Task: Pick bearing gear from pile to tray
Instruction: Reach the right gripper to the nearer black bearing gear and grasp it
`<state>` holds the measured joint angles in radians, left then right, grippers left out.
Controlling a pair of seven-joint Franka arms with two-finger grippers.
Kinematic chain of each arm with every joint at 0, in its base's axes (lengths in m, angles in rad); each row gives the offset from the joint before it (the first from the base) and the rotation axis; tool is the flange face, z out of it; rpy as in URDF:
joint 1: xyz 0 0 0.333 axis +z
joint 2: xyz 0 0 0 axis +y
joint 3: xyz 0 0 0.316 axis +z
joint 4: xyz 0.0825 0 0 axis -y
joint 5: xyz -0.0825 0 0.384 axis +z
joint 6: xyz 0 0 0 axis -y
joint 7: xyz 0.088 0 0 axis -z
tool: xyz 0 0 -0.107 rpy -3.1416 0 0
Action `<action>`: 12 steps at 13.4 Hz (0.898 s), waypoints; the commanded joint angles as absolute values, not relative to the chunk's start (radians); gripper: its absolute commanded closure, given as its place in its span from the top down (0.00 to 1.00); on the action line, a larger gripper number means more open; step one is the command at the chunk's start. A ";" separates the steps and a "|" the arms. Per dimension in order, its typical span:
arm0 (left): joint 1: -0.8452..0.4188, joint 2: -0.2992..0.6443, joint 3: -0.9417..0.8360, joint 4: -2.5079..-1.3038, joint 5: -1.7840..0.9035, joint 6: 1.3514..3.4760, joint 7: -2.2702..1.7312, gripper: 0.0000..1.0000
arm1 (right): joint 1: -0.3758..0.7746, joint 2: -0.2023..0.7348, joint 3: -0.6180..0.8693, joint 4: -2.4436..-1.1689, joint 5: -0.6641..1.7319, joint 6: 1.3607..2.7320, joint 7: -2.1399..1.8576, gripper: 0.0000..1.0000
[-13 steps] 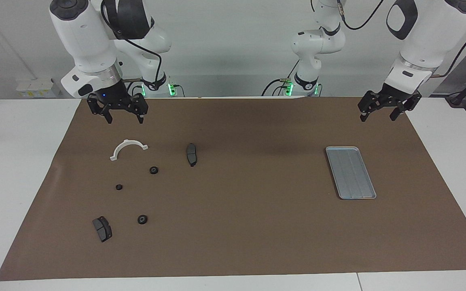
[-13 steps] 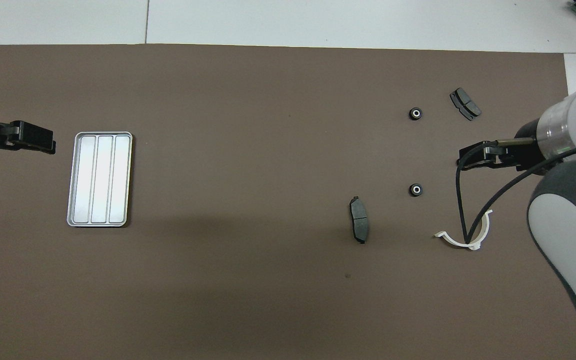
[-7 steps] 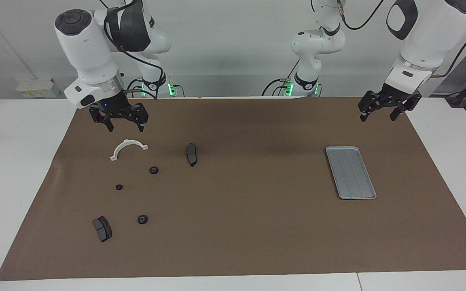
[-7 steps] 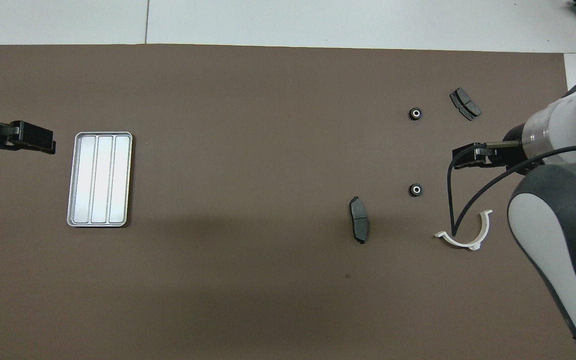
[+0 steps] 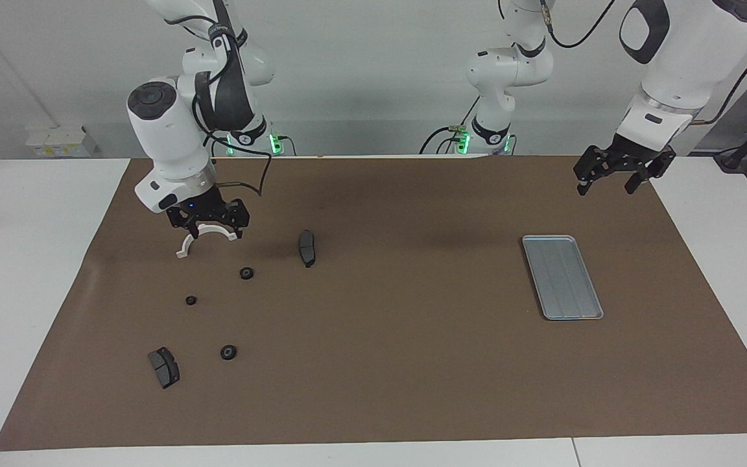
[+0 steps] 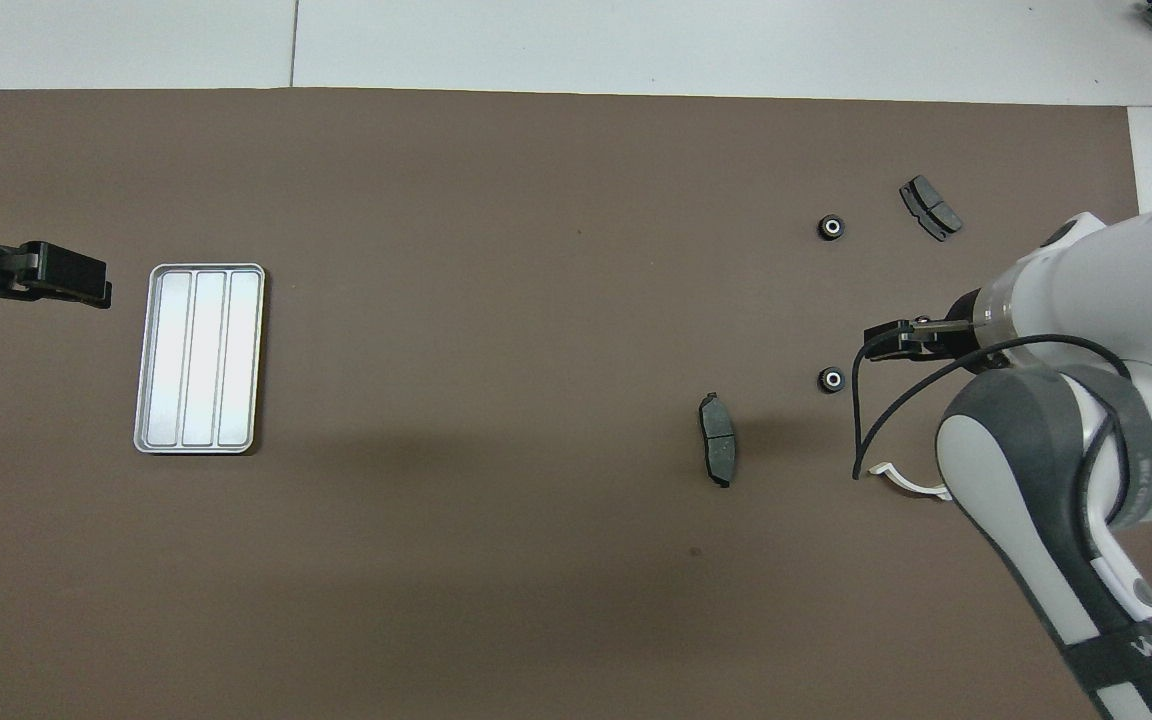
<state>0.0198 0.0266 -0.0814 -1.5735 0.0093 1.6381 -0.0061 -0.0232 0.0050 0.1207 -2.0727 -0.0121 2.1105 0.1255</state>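
- the right gripper [image 5: 208, 228] has dropped from its high hover almost straight down, and it now hangs in the air over the small black ring beside the white half-ring bracket [image 5: 187, 246], partly hiding the bracket.
- its jaws stand wide with nothing between them; the tips touch nothing and hover well above the ring.
- in the overhead view the right arm now hides most of the bracket, leaving just a sliver of white [image 6: 891, 474] showing.
- the bearing gears have not budged: one small black ring [image 5: 246, 273] sits just beside the bracket, a little farther from the robots; a tinier one [image 5: 190, 300] lies farther out, and a third [image 5: 228, 352] lies farther still, near a dark brake pad [image 5: 164, 367].
- a second brake pad [image 5: 307, 247] lies toward the table's middle, untouched.
- the tray [image 5: 562, 277] rests well apart at the left arm's end of the brown mat [image 5: 386, 363], and nothing is in it.
- the left gripper [image 5: 612, 180] waits in the air over the mat's edge nearest the robots, up beside the tray, jaws spread and empty, unchanged.
- my read: the approach is under way but no gear is picked yet; the nearest ring looks the likely target, so the gripper need only keep going down.
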 commanded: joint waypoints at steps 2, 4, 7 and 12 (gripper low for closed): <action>0.031 -0.008 -0.086 -1.612 0.014 1.652 -0.015 1.00 | -0.028 0.061 0.126 -2.158 0.009 2.248 0.083 1.00; 0.031 -0.008 -0.086 -1.612 0.014 1.652 -0.015 1.00 | -0.025 0.101 0.126 -2.183 0.009 2.343 0.081 1.00; 0.031 -0.008 -0.086 -1.612 0.014 1.652 -0.015 1.00 | -0.021 0.159 0.126 -2.184 0.008 2.417 0.083 1.00; 0.031 -0.008 -0.086 -1.612 0.014 1.652 -0.015 1.00 | -0.002 0.187 0.126 -2.235 0.008 2.509 0.084 0.94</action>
